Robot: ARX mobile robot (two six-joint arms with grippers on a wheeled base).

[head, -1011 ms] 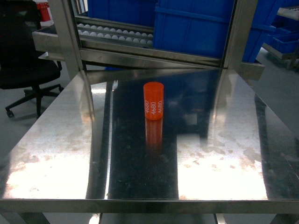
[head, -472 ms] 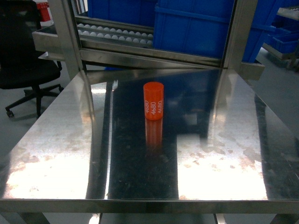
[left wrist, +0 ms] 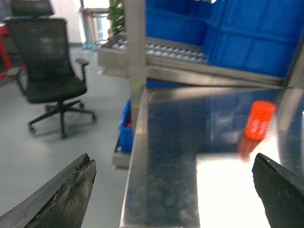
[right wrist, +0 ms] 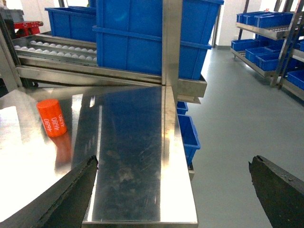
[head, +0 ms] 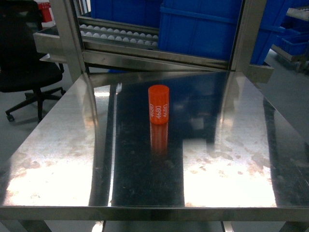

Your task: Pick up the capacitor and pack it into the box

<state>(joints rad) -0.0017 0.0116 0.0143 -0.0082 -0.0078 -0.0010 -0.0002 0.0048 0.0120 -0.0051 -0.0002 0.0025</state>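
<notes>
The capacitor (head: 159, 104) is an orange cylinder with white "4680" printed on its side, and it stands upright on the steel table (head: 63, 159), a little behind the middle of the tabletop, with nothing touching it. Its orange reflection lies on the shiny surface just in front of it. My left pincer (left wrist: 175, 190) hangs at the left front corner of the table, well apart from the capacitor, and its two dark fingers (left wrist: 66, 194) are spread wide, with nothing between them. My right pincer (right wrist: 175, 190) is at the right front corner of the table, also far from the capacitor, and it is wide open and empty too. Behind the capacitor, at the back edge of the table, steel posts (head: 67, 34) rise, and behind them is a roller rack (head: 116, 34) with big blue bins (head: 203, 29) on it. To the left of the table a black office chair (head: 24, 63) stands on the grey floor (right wrist: 228, 123). To the right I see more blue bins on shelves (right wrist: 266, 42).
</notes>
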